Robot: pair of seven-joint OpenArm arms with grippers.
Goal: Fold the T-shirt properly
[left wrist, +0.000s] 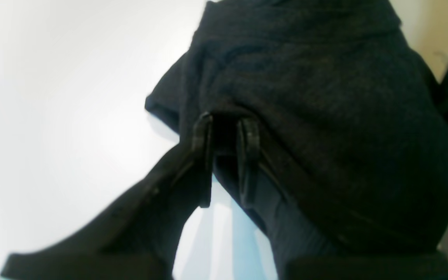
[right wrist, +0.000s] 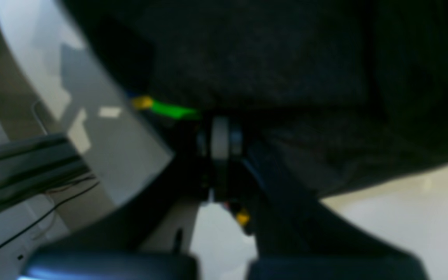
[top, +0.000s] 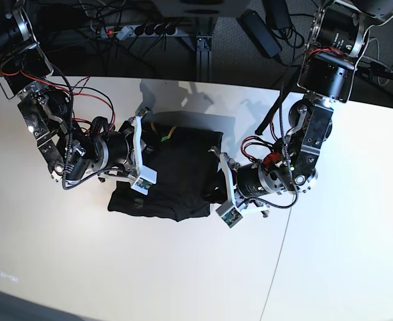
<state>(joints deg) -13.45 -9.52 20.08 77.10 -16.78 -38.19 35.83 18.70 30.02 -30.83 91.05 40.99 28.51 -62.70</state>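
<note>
On the table: black T-shirt, folded into a rough square; left gripper clamped on its fabric, right gripper pinched on its trim edge.

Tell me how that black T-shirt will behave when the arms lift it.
The T-shirt will probably flop and sag: it is soft cloth, folded into a rough square. It likely drapes around the left gripper, whose fingers pinch a fold. Rolling or tipping seems unlikely.
</note>
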